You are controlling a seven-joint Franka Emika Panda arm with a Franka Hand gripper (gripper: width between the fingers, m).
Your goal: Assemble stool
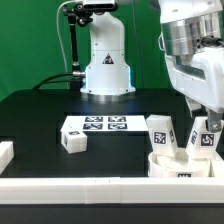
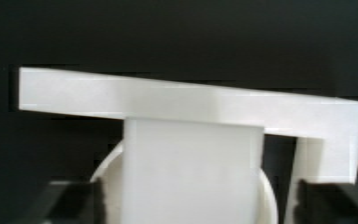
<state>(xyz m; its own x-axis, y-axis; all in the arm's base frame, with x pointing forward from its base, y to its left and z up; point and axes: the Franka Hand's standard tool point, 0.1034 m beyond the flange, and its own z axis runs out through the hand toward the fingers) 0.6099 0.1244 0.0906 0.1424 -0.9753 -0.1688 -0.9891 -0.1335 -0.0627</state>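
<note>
The round white seat point(image 1: 183, 168) lies at the exterior view's right, near the front rail. One tagged white leg point(image 1: 160, 134) stands on it. A second tagged leg point(image 1: 206, 140) stands on the seat's far right side, and my gripper point(image 1: 206, 126) is down over it. In the wrist view this leg point(image 2: 194, 165) fills the middle, with the seat's curved edge point(image 2: 105, 185) behind it. The dark fingers point(image 2: 60, 200) stand apart from the leg on both sides, so the jaws are open around it. A third leg point(image 1: 72, 141) lies loose on the table.
The marker board point(image 1: 97, 125) lies mid-table in front of the robot base point(image 1: 107, 70). A long white border rail point(image 1: 90, 190) runs along the front, and it shows as an L-shape in the wrist view point(image 2: 176, 98). A short white block point(image 1: 5, 155) sits at the left edge.
</note>
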